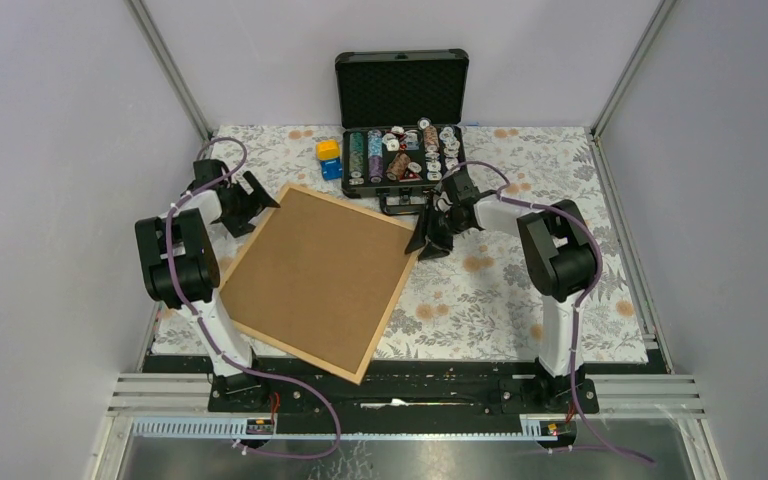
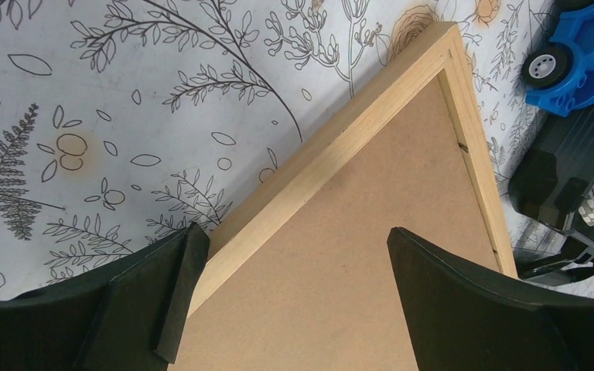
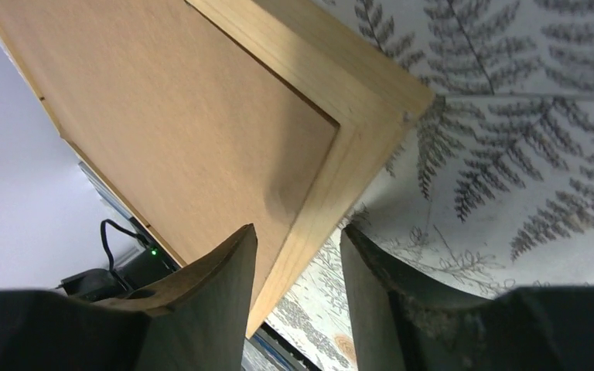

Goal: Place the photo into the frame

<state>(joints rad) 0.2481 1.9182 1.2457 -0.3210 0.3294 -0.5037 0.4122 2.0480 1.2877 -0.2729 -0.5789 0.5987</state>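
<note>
Top external view: an open black case (image 1: 401, 90) stands at the far edge of the flower-patterned counter (image 1: 480, 300), its tray full of poker chips (image 1: 400, 155). A small blue-and-yellow toy (image 1: 330, 160) sits just beside the case on its left. Both lie close behind the far corner of the big board in the middle, and the case's front is just behind my right arm. That leaves little room on the far side.

In the left wrist view, the frame (image 2: 317, 166) lies flat and face down on the counter, turned at an angle. A plain brown backing sheet (image 2: 356, 278) sits inside its light wooden rails. My left pincer (image 2: 294, 239) hangs over the frame's left corner, spread as wide as it goes and holding nothing. One finger is over the cloth outside the rail and the other over the backing sheet, so the rail runs between them. The blue toy and the edge of the case show just beyond the far rail.

My right pincer (image 3: 298, 232) is at the frame's right corner, roughly half open. The rail's outer edge shows in the gap between the fingers, with one finger over the backing sheet and one over the cloth. I see nothing clamped in it.
</note>
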